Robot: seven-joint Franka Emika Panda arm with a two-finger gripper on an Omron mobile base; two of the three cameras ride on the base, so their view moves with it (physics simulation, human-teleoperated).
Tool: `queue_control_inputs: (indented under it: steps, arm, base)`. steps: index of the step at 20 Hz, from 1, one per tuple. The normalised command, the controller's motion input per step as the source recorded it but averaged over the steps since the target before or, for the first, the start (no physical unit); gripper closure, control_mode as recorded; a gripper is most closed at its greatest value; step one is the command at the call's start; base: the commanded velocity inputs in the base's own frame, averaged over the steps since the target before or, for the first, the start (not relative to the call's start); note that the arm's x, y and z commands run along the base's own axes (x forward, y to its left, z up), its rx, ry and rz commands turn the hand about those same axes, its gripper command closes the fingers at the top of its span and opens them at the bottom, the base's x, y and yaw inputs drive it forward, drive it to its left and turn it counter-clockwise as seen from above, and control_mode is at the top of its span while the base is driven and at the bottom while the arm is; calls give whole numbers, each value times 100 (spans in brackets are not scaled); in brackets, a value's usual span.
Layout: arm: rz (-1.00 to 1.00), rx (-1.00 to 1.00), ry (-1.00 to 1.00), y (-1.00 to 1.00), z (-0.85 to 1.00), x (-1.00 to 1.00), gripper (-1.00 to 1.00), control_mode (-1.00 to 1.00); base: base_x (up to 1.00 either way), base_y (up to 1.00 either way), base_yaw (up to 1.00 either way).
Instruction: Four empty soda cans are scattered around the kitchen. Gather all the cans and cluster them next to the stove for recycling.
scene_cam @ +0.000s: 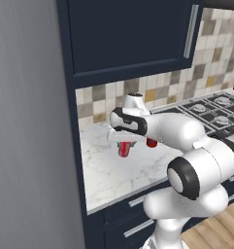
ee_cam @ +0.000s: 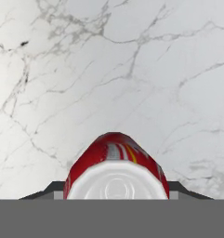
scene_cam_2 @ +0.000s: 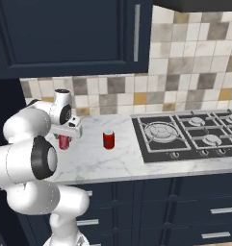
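My gripper (scene_cam: 124, 144) points down over the white marble counter and is shut on a red soda can (scene_cam: 123, 150) with a silvery top. In the hand view this can (ee_cam: 115, 162) sits between the dark fingertips (ee_cam: 52, 189), top towards the camera. From the right base view the held can (scene_cam_2: 64, 141) hangs under the hand, left of a second red soda can (scene_cam_2: 108, 139) standing upright on the counter. That second can (scene_cam: 151, 142) peeks out behind my forearm. The black stove (scene_cam_2: 185, 137) lies to the right of both cans, also seen as the stove (scene_cam: 213, 112).
A grey refrigerator side (scene_cam: 26, 146) walls off the counter's left end. Navy upper cabinets (scene_cam_2: 74, 33) hang above, and navy drawers (scene_cam_2: 185, 202) run below the marble counter (scene_cam_2: 112, 163). Mosaic tiles (scene_cam_2: 185, 72) back the counter.
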Motion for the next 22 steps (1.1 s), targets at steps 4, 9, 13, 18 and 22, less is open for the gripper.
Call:
queue_control_inputs:
  steps: [4, 9, 13, 18, 22]
  arm:
    - [0, 0, 0, -2, 0, 13, 100, -100]
    - [0, -8, -8, -7, -5, 36, 100, -100]
    - [0, -22, -5, -13, -8, 30, 100, -100]
    - [0, -6, 0, -24, -12, 21, 100, -100]
    - [0, 0, -2, -25, -15, 11, 100, -100]
  base:
    - [2, 0, 0]
    - [0, 0, 0]
    - [0, 0, 0]
    - [0, 0, 0]
    - [0, 0, 0]
